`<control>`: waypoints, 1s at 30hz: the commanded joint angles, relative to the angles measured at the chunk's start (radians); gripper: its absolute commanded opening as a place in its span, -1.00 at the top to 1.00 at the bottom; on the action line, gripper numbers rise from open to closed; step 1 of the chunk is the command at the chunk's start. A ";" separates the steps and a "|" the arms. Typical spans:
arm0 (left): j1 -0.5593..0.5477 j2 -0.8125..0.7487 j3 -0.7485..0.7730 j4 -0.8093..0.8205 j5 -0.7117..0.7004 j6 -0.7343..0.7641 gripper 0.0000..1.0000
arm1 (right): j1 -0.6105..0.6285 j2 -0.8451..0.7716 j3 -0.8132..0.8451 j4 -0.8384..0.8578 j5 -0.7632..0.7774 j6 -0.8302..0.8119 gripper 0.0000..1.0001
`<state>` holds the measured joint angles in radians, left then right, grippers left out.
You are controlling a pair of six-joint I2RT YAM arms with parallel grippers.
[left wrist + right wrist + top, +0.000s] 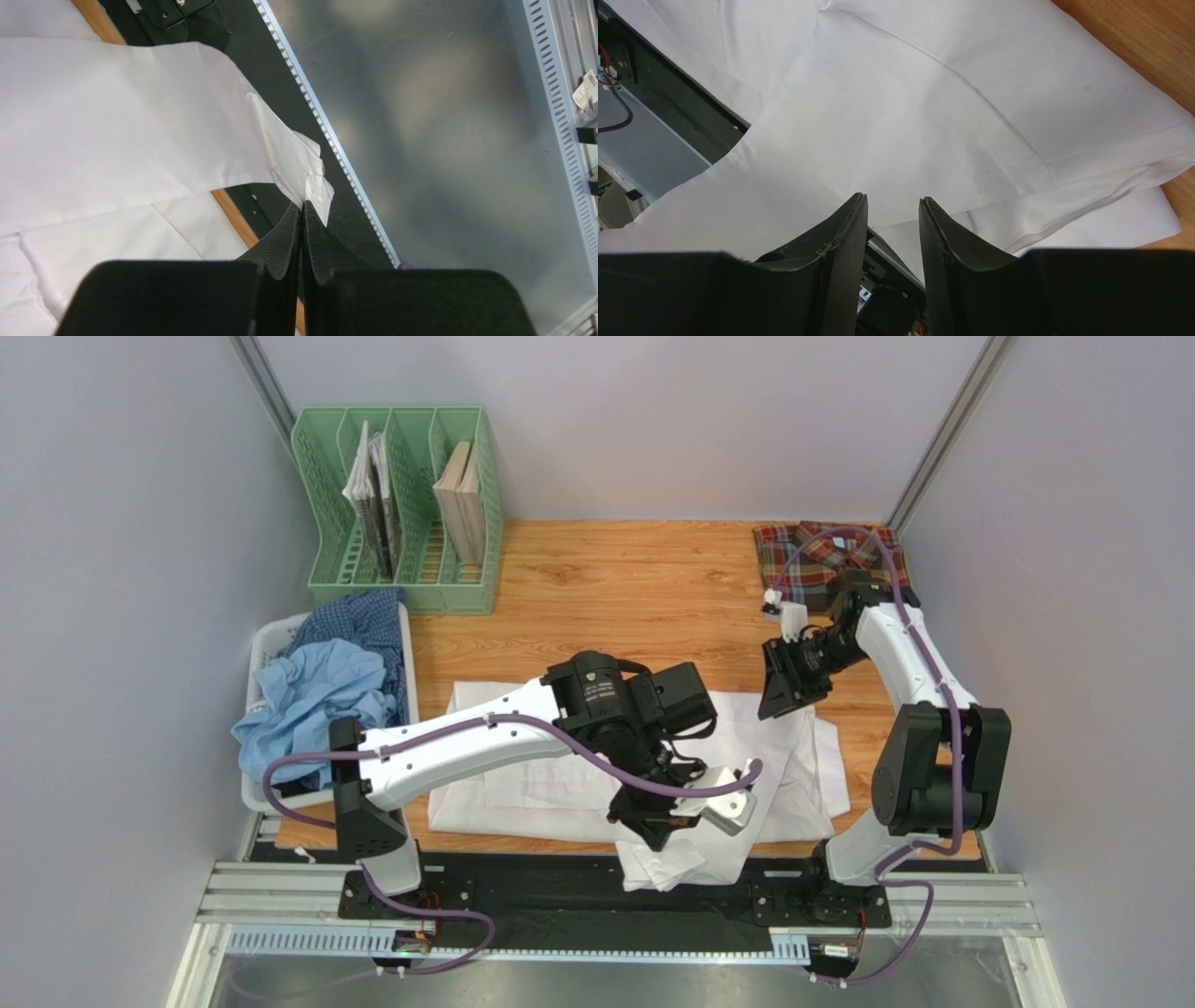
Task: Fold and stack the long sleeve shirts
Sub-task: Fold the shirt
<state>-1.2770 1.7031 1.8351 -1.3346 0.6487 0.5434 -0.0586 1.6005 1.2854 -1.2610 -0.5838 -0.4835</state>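
The white shirt (pixel 547 781) lies spread across the near middle of the table, one sleeve hanging over the front edge. My left gripper (pixel 713 809) is shut on that sleeve's cuff; in the left wrist view the jaws (pixel 303 205) pinch the cuff (pixel 291 157) above the front rail. My right gripper (pixel 786 686) hovers open and empty over the shirt's right part; in the right wrist view (pixel 892 201) the white cloth (pixel 913 105) lies below it. The plaid shirt (pixel 814 560) lies folded at the back right. Light blue (pixel 316 693) and dark blue checked (pixel 362 620) shirts are heaped in the basket.
A white plastic basket (pixel 269 641) stands at the left edge. A green file rack (pixel 400 511) with books stands at the back left. Bare wooden tabletop (pixel 631 602) lies behind the white shirt. A black base rail (pixel 561 889) runs along the front.
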 commanded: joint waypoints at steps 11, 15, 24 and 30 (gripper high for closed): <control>0.450 -0.048 -0.159 0.238 0.097 -0.247 1.00 | 0.003 -0.010 -0.003 -0.003 -0.002 -0.049 0.24; 0.635 -0.088 -0.331 0.336 0.069 -0.293 1.00 | 0.003 -0.001 -0.006 -0.001 0.002 -0.047 0.24; 0.924 -0.192 -0.704 0.509 -0.049 -0.318 1.00 | 0.003 0.018 -0.003 -0.009 0.038 -0.055 0.24; 0.998 -0.237 -0.807 0.568 -0.132 -0.316 1.00 | 0.003 0.018 -0.041 -0.003 0.048 -0.058 0.24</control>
<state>-0.3111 1.5208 1.0557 -0.8490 0.5743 0.2420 -0.0586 1.6180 1.2648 -1.2655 -0.5491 -0.5220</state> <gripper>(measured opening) 0.003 0.381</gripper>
